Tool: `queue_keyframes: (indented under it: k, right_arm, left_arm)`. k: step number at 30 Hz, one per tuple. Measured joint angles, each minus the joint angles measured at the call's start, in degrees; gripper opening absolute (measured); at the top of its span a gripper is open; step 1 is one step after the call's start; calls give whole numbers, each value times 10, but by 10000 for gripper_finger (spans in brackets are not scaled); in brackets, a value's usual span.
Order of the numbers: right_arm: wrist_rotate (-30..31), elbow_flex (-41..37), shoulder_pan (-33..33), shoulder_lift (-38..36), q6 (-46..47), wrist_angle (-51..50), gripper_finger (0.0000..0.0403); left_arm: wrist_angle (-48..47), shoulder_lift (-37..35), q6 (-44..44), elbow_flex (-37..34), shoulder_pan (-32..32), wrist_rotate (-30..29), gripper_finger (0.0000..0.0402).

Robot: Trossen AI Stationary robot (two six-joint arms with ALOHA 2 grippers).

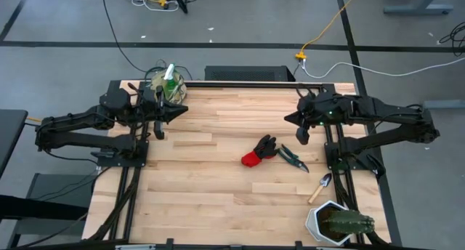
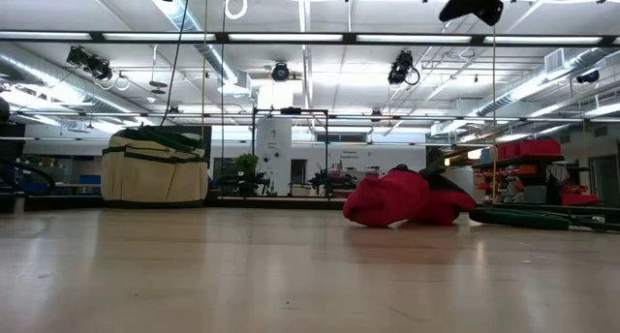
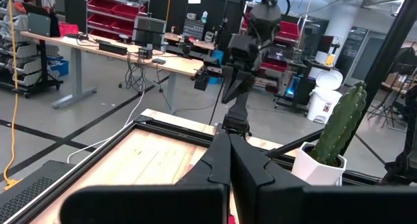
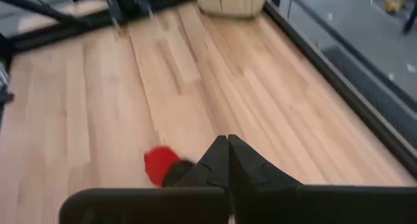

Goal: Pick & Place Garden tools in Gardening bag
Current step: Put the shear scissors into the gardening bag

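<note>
The right claw, pinched together and empty, hangs nearest the red-and-black glove, which lies just toward the tabletop's middle.

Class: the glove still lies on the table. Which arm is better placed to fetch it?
Probably the right: the right gripper hangs nearer the glove than the left gripper, which is beside the gardening bag.

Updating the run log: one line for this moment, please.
left gripper: shut, near bag | right gripper: shut, raised | glove, shears, trowel: on table
</note>
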Motion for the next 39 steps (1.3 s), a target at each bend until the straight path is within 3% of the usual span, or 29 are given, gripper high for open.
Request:
queue_keyframes:
  k: [13, 25, 32, 39]
  right_arm:
    - [-2, 0, 0, 0, 47, -99, 0]
    - [-96, -77, 0, 1, 63, -110, 0]
    - [-122, -147, 0, 1, 87, -79, 0]
    - [-139, -227, 0, 2, 102, 17, 0]
  left_arm:
    - [0, 0, 0, 0, 0, 0, 4]
    - [0, 0, 2, 0, 0, 0, 5]
    - [0, 0, 3, 0, 0, 0, 5]
    - [-2, 0, 3, 0, 0, 0, 5]
